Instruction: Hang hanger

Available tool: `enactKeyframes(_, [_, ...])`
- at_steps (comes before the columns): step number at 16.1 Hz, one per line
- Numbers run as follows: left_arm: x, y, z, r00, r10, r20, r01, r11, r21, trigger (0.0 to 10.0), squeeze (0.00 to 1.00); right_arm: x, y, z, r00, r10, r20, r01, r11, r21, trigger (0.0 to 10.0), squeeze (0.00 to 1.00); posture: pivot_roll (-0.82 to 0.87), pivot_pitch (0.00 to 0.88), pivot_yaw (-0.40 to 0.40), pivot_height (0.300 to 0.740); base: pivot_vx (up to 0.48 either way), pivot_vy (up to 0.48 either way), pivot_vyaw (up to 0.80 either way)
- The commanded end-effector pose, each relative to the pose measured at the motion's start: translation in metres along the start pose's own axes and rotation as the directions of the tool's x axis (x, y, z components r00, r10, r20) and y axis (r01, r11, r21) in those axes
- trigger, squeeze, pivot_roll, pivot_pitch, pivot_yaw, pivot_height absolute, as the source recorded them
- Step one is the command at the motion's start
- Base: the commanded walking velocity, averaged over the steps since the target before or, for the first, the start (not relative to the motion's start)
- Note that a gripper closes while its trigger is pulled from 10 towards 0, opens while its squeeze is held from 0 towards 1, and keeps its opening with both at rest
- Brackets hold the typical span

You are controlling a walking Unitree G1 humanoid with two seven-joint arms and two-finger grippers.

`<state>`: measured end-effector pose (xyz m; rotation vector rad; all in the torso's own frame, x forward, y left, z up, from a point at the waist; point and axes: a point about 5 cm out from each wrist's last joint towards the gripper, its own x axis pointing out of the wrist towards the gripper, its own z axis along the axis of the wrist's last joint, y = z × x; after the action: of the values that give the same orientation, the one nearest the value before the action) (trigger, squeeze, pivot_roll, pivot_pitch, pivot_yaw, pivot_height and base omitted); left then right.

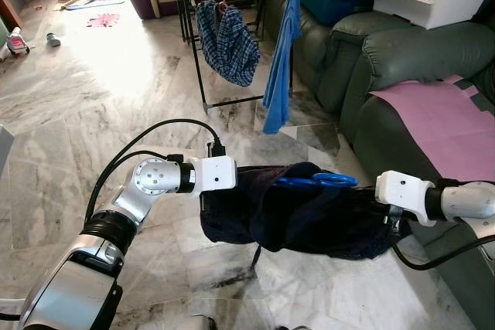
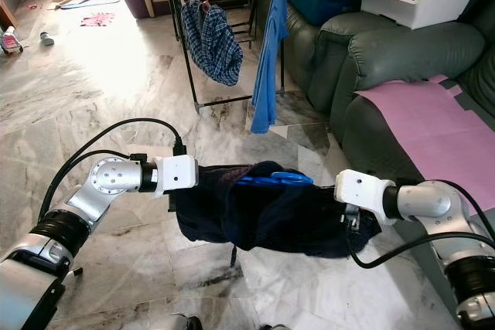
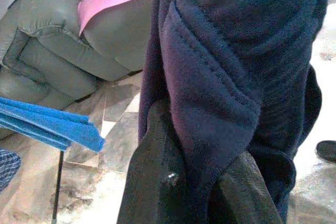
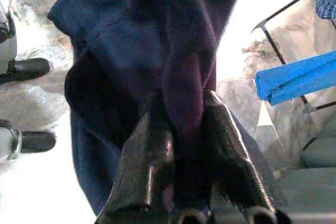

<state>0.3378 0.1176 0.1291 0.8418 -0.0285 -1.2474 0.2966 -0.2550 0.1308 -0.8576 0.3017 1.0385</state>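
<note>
My left gripper point(image 3: 194, 182) and right gripper point(image 4: 186, 129) each clamped on dark garment point(image 1: 302, 214); blue hanger point(image 1: 317, 181) atop it; drying rack point(image 1: 197, 44) ahead.

Navy fleece garment point(image 1: 302, 214) on blue hanger point(image 1: 317, 181); blue-checked shirt point(image 1: 227, 44); plain blue cloth point(image 1: 280, 59); pink sheet point(image 1: 445, 117); grey-green sofa point(image 1: 387, 52).

My right gripper point(image 4: 184, 129) pinches fold of dark navy garment point(image 4: 136, 40) between both black fingers point(image 4: 149, 156). Beyond fingertips: marble floor point(image 4: 31, 30), blue cloth point(image 4: 296, 77) hanging beside black rack leg point(image 4: 278, 43).
</note>
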Motion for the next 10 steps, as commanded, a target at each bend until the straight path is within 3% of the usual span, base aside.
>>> enactKeyframes(1, [-0.0018, 0.0119, 0.0085, 0.999, 0.041, 0.035, -0.042, 0.999, 0.028, 0.0, 0.00, 0.0001, 0.0028, -0.0035, 1.000, -0.007, 0.000, 0.007, 1.000, 0.012, 0.0, 0.00, -0.02, 0.078, -0.010, 0.740, 0.000, 0.000, 0.00])
enactKeyframes(9, [-0.0011, 0.0112, 0.0061, 0.998, 0.063, 0.030, -0.064, 0.998, 0.014, 0.0, 0.00, 0.0040, 0.0035, -0.0018, 0.999, -0.023, 0.026, 0.022, 1.000, 0.022, 0.0, 0.00, -0.03, 0.082, -0.015, 0.740, 0.000, 0.000, 0.00])
enactKeyframes(10, [-0.0011, 0.0119, 0.0047, 0.996, 0.089, 0.024, -0.089, 0.996, 0.003, 1.0, 0.00, 0.0050, 0.0040, -0.0015, 0.999, -0.033, 0.034, 0.032, 0.999, 0.030, 0.0, 0.00, -0.03, 0.082, -0.015, 0.740, 0.000, 0.000, 0.00])
